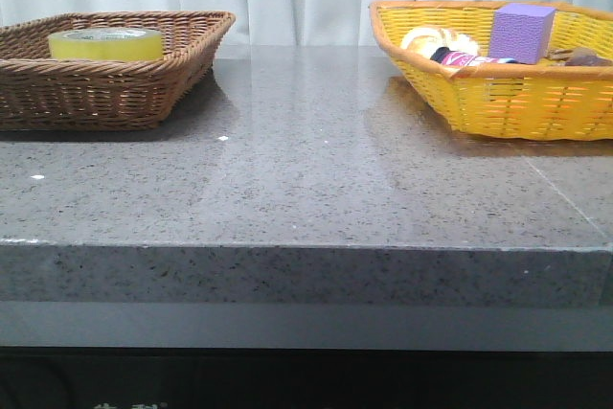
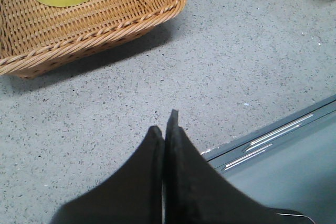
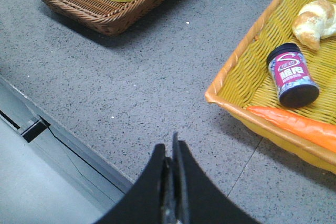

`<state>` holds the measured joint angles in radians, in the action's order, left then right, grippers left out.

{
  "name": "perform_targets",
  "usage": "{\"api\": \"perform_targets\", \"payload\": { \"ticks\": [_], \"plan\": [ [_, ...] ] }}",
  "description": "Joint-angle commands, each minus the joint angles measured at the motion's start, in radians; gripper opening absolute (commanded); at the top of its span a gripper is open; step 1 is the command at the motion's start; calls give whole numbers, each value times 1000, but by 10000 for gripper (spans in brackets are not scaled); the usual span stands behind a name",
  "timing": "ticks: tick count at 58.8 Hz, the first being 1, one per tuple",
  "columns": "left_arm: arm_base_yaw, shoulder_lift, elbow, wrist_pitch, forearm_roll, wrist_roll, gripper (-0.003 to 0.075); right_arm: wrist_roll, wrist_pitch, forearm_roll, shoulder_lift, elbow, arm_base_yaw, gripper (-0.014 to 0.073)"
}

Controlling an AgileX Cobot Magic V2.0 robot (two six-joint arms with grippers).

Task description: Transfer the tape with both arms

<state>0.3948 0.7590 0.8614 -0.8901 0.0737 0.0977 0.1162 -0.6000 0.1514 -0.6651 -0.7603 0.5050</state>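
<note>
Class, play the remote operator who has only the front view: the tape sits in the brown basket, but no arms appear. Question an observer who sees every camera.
Operator: Where are the grippers, and are they open?
Observer: The left gripper is shut and empty, above bare counter near the brown basket.
Operator: And the right one?
Observer: The right gripper is also shut, over the counter in front of the yellow basket's near left corner.
Operator: What lies low in the yellow basket? Its wall blocks me.
Observer: A carrot along the near wall, beside a dark-lidded jar on its side.
</note>
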Motion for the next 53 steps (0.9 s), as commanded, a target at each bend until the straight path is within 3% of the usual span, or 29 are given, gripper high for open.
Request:
{"api": "perform_targets", "payload": {
  "ticks": [1, 25, 43, 53],
  "plan": [
    [8, -3, 25, 73, 6, -12, -20, 1, 75, -6, 4, -25, 1, -67],
    [-19, -81, -44, 142, -7, -12, -20, 1, 75, -6, 4, -25, 1, -67],
    [-153, -396, -371, 548, -1, -12, -20, 1, 75, -6, 4, -25, 1, -67],
    [-221, -564, -570, 704, 24, -12, -20, 1, 75, -6, 4, -25, 1, -67]
  ]
}}
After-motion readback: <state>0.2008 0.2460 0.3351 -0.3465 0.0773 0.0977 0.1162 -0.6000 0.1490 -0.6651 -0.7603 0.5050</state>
